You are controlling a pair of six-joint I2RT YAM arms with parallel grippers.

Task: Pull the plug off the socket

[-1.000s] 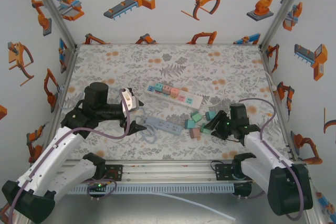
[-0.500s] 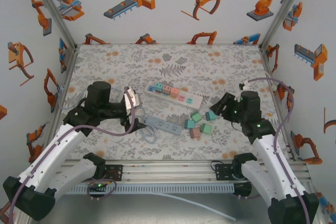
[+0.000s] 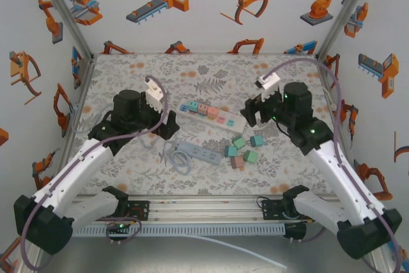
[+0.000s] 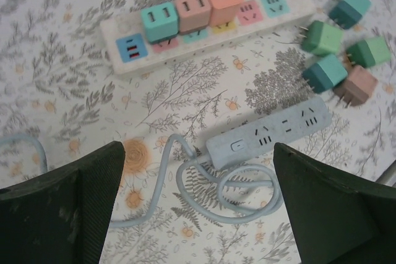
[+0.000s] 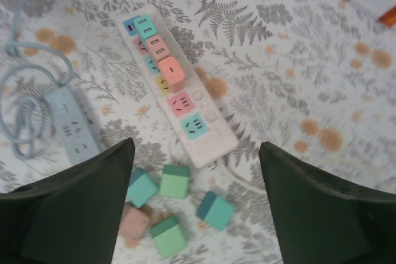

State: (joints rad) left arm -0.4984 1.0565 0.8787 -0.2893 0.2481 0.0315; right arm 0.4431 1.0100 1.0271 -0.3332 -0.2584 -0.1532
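Observation:
A white socket strip (image 3: 211,114) lies mid-table with three plugs seated in a row: teal (image 4: 159,21), pink (image 4: 193,12) and orange (image 4: 225,3). The same plugs appear as teal (image 5: 147,29), pink (image 5: 158,47) and orange (image 5: 172,71). My left gripper (image 3: 170,126) hovers open beside the strip's left end, over the grey-blue strip's coiled cable (image 4: 247,190). My right gripper (image 3: 250,114) hovers open above the strip's right end (image 5: 199,129). Nothing is between either pair of fingers.
A grey-blue power strip (image 3: 201,153) with its looped cord lies in front of the white one. Several loose plugs, teal, green and pink (image 3: 241,149), are scattered at its right end. Patterned walls close in the table.
My right gripper rose from the loose plugs, moved back toward the white strip and opened wider. My left arm shifted back, from the grey-blue strip toward the white strip's left end.

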